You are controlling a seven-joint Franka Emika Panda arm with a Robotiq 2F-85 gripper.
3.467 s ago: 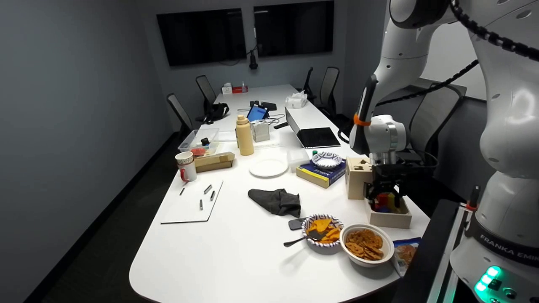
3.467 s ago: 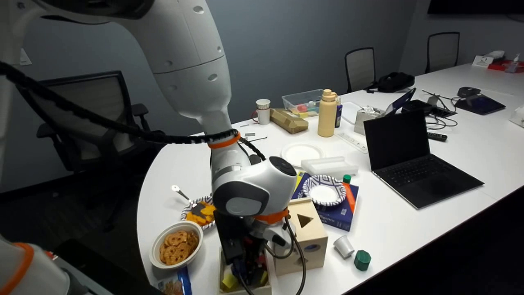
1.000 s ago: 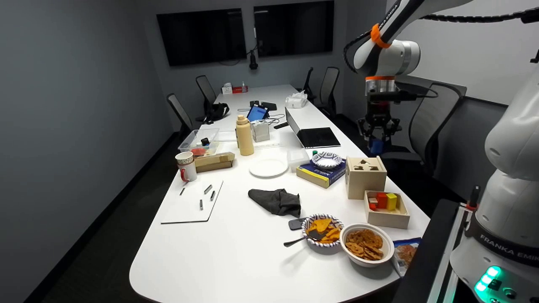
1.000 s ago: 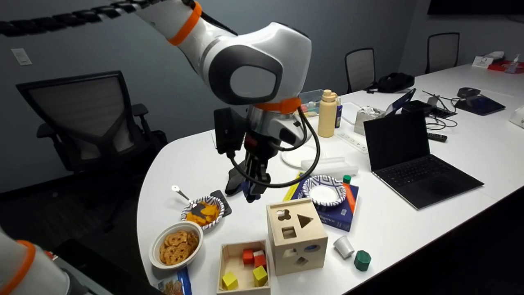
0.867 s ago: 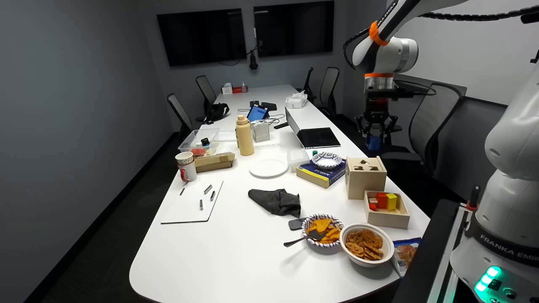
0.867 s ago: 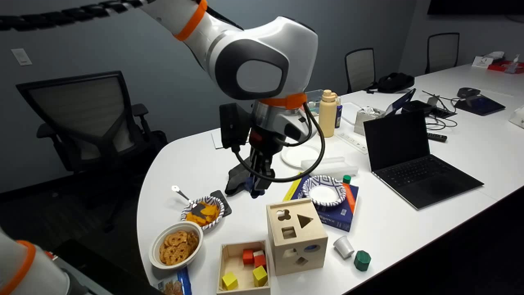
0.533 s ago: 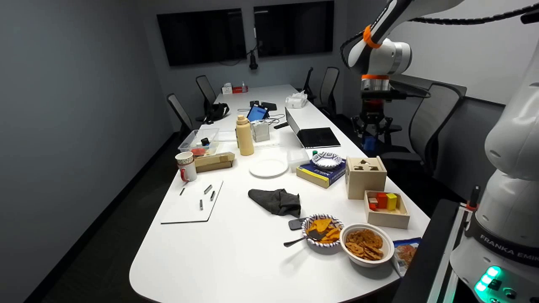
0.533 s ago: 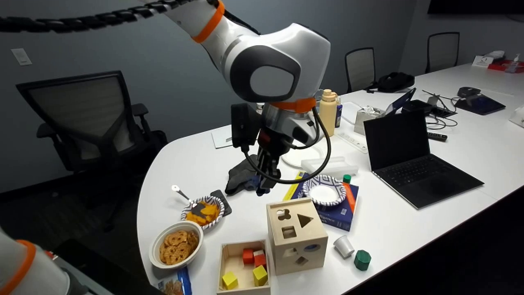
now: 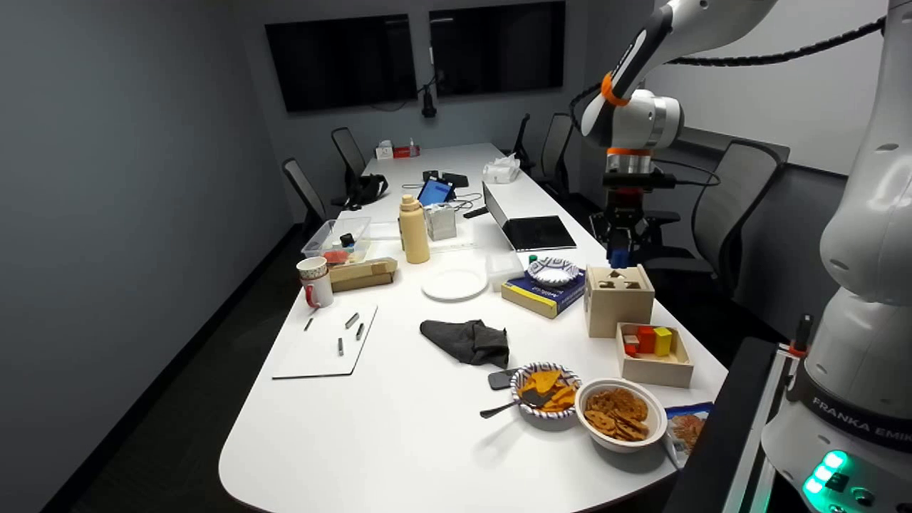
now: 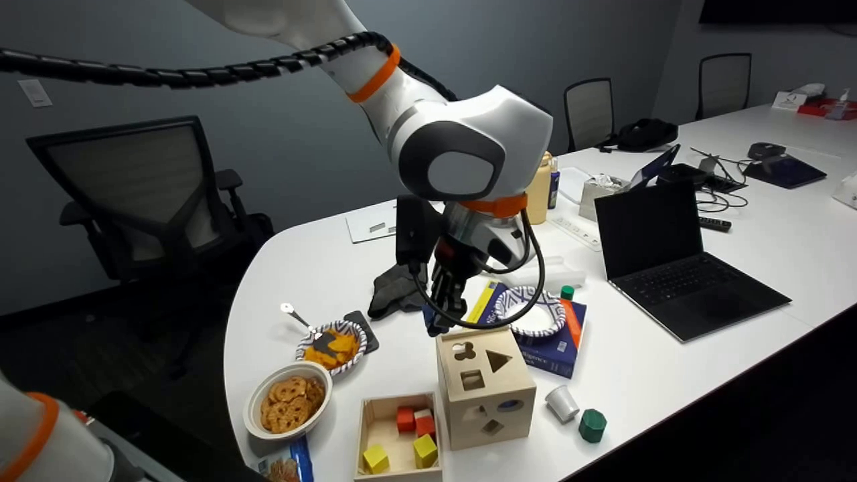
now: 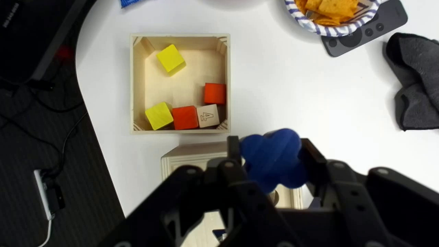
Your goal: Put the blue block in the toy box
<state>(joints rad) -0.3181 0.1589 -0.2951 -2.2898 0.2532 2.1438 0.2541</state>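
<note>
The blue block (image 11: 274, 157), shaped like a four-lobed clover, is held between the two fingers of my gripper (image 11: 269, 151) in the wrist view. In both exterior views the block (image 9: 618, 258) hangs just above the top of the toy box (image 10: 492, 412), near its edge; the exact gap is hard to judge. That box is a pale wooden cube with a clover hole (image 10: 463, 351), a triangle and a square cut into its lid. From the wrist, the fingers and block cover much of the toy box (image 11: 193, 151).
A low wooden tray (image 11: 132, 82) with yellow, red and plain blocks stands beside the box. Behind it lies a book (image 9: 531, 298) bearing a patterned paper bowl. A grey cup (image 10: 562, 403) and green block (image 10: 592, 426) sit near the table edge. Two snack bowls stand nearby.
Earlier my gripper was down in the tray; it has since risen with the blue block. Over the last second it has shifted sideways and come down toward the toy box's lid.
</note>
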